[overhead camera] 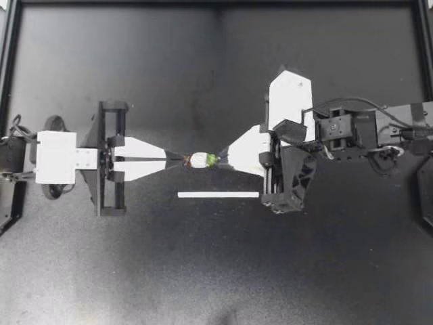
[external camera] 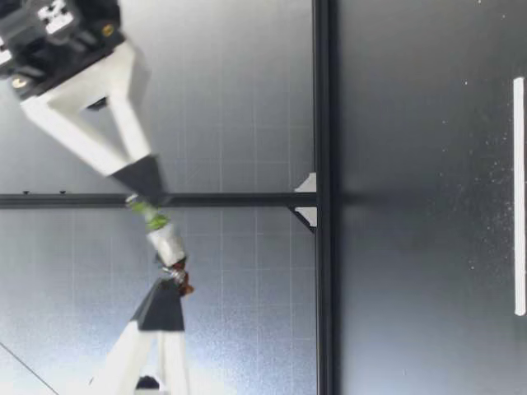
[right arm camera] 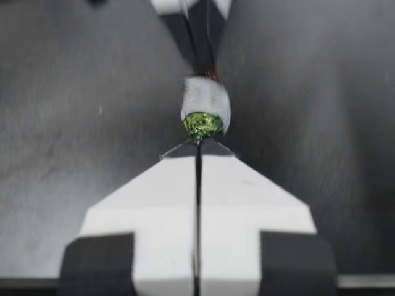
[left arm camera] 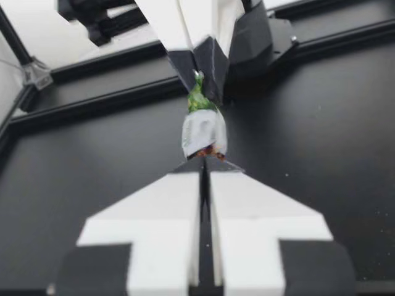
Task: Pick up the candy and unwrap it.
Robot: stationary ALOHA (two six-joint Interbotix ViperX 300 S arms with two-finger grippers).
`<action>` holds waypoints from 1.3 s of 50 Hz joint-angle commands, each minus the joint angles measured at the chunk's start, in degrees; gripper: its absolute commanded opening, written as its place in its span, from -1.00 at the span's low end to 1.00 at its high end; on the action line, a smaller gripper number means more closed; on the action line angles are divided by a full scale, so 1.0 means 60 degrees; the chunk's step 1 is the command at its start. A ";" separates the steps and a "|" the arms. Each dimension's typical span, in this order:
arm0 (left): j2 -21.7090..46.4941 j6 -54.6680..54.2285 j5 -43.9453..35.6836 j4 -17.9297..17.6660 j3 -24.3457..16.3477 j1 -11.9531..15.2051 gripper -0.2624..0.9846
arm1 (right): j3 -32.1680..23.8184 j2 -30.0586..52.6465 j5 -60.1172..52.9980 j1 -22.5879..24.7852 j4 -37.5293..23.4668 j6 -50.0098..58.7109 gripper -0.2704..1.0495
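Black table (overhead camera: 135, 271), matte and lightly speckled, fills the view from above. 1 thin white strip (overhead camera: 218, 195) lies flat near the middle of the surface, parallel to its long edges. A black frame rail (overhead camera: 216, 3) borders 1 long edge, and more rail runs down both short edges. From table height, 1 upright black post (external camera: 123, 200) meets the rail at the far edge at a small white bracket (external camera: 306, 200), with a pale gridded backdrop (external camera: 239, 99) behind.

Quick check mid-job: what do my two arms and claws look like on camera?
They match. The left claw and right claw each have two white wedge-shaped fingers tapering to black tips, on a black rail frame. The left wrist carries a white block. Black cables loop over the right arm.
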 commanded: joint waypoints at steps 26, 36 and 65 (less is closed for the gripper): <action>-0.0425 -0.0088 -0.0073 -0.0278 -0.0015 0.0029 -0.84 | 0.0776 -0.0923 -0.0278 0.0132 0.0015 0.0234 -0.89; -0.0205 -0.0088 -0.0073 -0.0293 -0.0234 0.0029 -0.84 | 0.0703 -0.0747 -0.0601 0.0161 0.0015 0.0234 -0.89; -0.0308 -0.0161 -0.0132 -0.0308 0.0732 0.0029 -0.83 | 0.0747 -0.0806 -0.1318 0.0161 0.0059 0.0469 -0.89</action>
